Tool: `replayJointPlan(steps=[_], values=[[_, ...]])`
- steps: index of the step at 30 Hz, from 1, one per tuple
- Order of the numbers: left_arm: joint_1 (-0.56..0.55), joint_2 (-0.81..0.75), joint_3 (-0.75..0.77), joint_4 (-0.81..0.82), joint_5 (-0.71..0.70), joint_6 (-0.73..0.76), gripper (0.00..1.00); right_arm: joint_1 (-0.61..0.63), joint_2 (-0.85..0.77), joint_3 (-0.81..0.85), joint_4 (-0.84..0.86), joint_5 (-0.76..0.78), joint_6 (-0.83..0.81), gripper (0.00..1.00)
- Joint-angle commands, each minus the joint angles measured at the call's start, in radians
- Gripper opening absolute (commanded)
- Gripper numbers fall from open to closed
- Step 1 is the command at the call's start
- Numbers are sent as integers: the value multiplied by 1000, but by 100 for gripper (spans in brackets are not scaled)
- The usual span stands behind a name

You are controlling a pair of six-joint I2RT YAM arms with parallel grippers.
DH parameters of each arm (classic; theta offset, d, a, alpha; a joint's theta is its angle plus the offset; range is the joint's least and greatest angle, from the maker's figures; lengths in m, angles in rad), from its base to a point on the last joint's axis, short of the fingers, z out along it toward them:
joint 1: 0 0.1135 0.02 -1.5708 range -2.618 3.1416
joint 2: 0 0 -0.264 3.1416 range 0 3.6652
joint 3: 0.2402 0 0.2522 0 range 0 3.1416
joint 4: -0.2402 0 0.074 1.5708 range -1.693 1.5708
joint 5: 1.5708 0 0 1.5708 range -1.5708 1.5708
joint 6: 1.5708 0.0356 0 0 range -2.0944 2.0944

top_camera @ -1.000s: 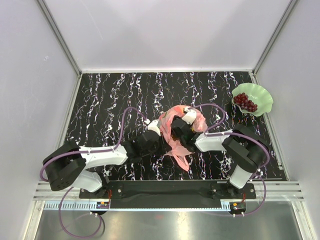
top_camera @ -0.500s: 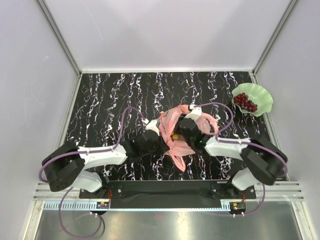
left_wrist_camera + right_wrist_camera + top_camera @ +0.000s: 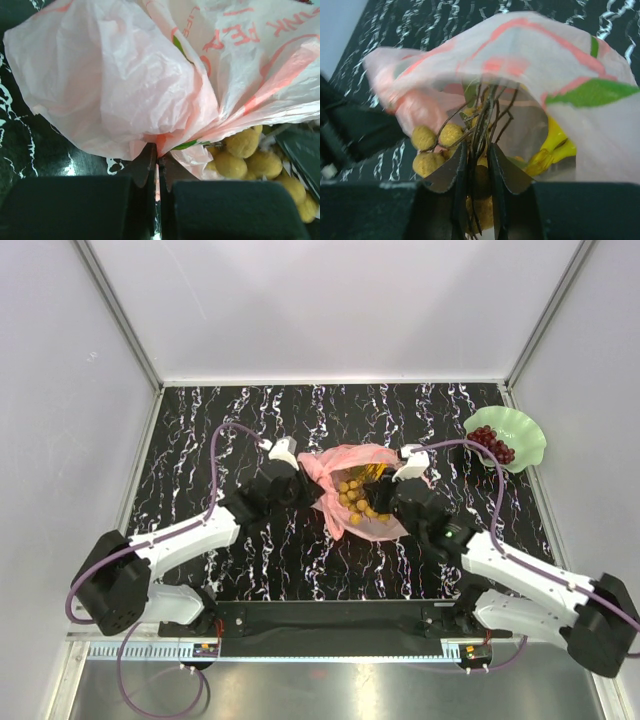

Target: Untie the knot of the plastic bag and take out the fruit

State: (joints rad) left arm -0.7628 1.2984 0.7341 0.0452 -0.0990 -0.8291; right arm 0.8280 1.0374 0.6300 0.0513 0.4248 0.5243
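Pinching crinkled edge of thin translucent pink-salmon plastic bag [image 3: 115, 85], left gripper [image 3: 157, 156] jaws pressed together on film. Bag lies mid black marbled table [image 3: 220, 430], mouth spread open between arms. Right gripper [image 3: 476, 150] clamped on dark stems of small round brown fruit cluster [image 3: 432, 137] inside bag mouth; yellow banana [image 3: 555, 145] just beside. Dark red grape bunch [image 3: 492, 444] on wavy green plate [image 3: 528, 435] at far right, well apart from bag
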Motion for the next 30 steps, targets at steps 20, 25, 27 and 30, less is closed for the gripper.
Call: replayJointPlan(steps=[20,25,27,30], values=[[17,24,127,-5,154,38,0,-6,-192,241,-82,-272,-468,9],[19,10,71,33,173,10,0,-6,-136,400,-208,-137,-509,9],[20,6,47,42,177,4,0,-6,-120,422,-237,-107,-520,9],[20,-5,18,47,176,1,0,-6,-146,425,-219,-132,-520,8]])
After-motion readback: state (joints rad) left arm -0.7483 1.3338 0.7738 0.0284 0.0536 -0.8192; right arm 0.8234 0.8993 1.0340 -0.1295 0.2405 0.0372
